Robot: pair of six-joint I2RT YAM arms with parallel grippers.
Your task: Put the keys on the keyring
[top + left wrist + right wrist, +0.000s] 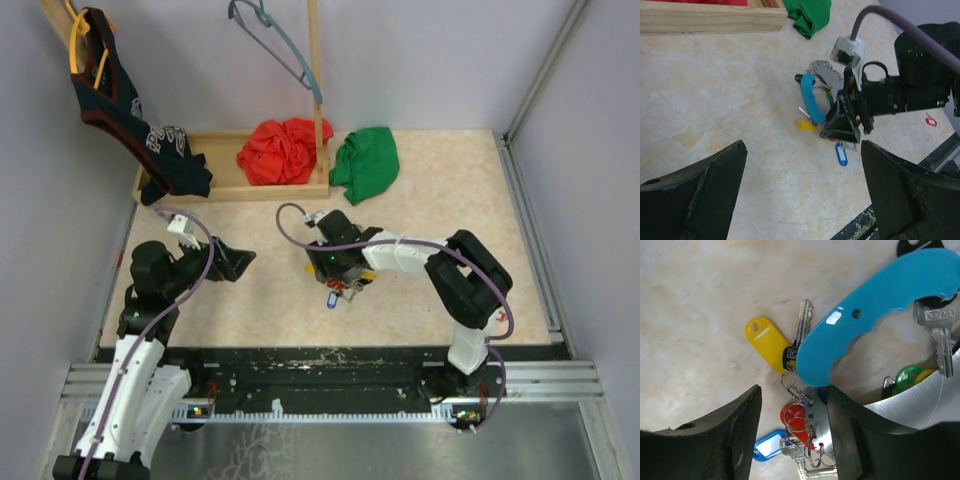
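The keyring (875, 310) lies flat on the table, its light blue handle uppermost in the right wrist view and its grey metal part (920, 405) at lower right. It also shows in the left wrist view (810, 102). Keys lie around it: a yellow tag (767, 342), a red tag (800, 420), a blue tag (767, 445), a green tag (907, 377), and a silver key (940, 340) hanging on the ring. My right gripper (792, 440) is open, and its fingers straddle the red tag and small split rings. My left gripper (802, 200) is open and empty, to the left of the bunch.
A wooden tray (230, 190) at the back holds a red cloth (285, 150). A green cloth (365, 165) lies beside it. A dark garment (130, 110) and a blue-grey hanger (275, 40) hang on the rack. A small red tag (931, 120) lies apart.
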